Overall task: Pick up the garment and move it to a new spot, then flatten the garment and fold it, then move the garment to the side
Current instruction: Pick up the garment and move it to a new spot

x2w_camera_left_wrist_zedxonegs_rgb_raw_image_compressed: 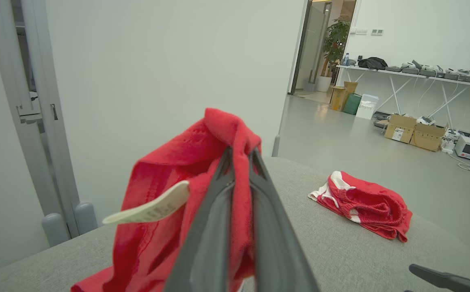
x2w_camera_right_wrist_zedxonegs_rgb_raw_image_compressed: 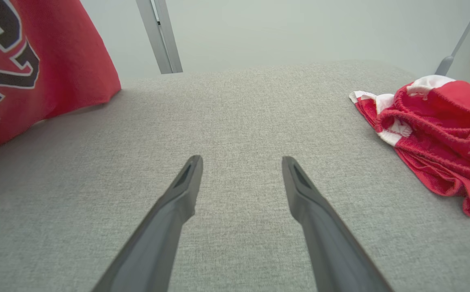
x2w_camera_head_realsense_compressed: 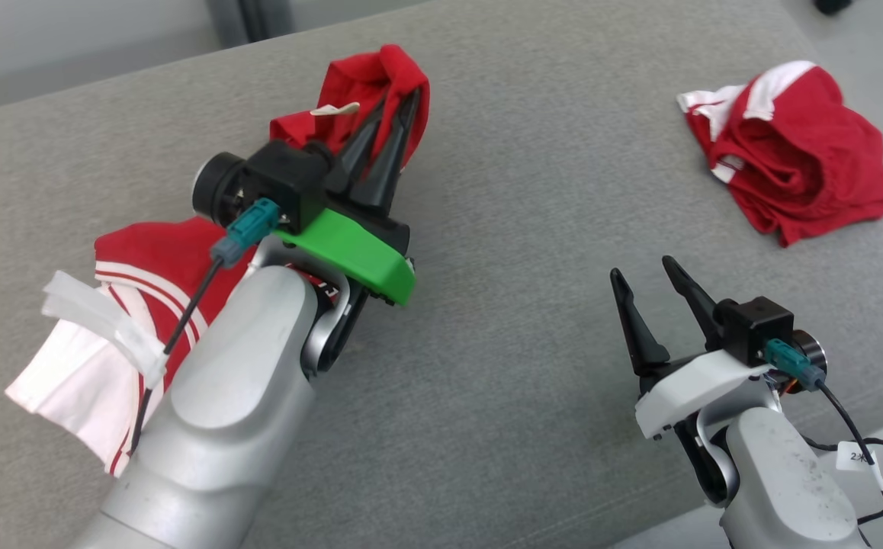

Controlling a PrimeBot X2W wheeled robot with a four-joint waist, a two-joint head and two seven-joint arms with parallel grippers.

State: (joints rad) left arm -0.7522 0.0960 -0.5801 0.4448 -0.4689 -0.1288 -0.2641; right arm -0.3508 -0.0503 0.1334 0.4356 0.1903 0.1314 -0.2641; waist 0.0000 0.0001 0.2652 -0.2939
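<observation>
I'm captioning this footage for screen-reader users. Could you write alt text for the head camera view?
The robot's left gripper is shut on a fold of a red jersey, holding it bunched up over a grey padded surface. Its right gripper hovers open at lower right, holding nothing. A smaller red-and-white cloth lies crumpled at upper right.

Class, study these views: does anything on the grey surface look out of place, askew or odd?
The garment hangs bunched from the shut left tool, its label sticking out and a white sleeve resting on the grey surface. A smaller red cloth lies crumpled at the far right. The right tool is open, holding nothing.
</observation>
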